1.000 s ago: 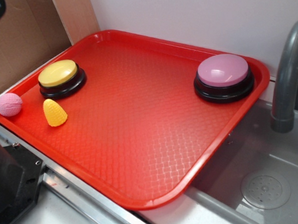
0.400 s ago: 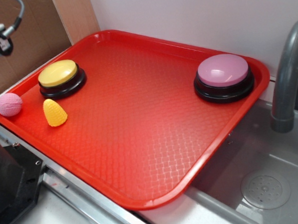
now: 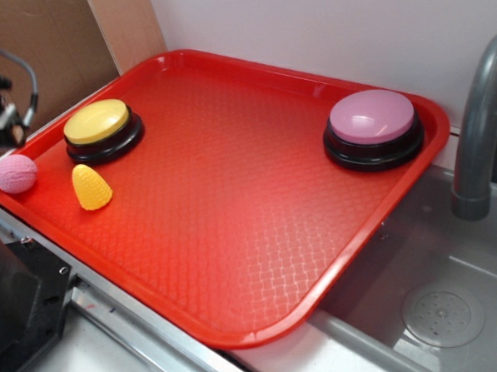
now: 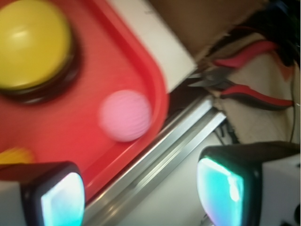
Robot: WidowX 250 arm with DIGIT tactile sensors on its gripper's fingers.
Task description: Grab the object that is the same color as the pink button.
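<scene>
Red tray (image 3: 234,237) carries the small pink ball (image 3: 15,173) at its left corner, near the yellow button (image 3: 102,129); the pink button (image 3: 372,128) sits far right. Pincer (image 4: 141,197) hangs above, spread wide, holding nothing.

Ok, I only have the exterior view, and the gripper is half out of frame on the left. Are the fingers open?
Observer: Yes. The wrist view shows the fingers wide apart with nothing between them.
Operator: Is the pink ball lined up?
Observer: Nearly. In the wrist picture the pink ball sits ahead of the gap, slightly off centre and not yet between the fingers.
Operator: Anything off the tray nearby?
Observer: Red-handled pliers lie beyond the tray's rim, outside your view.
</scene>
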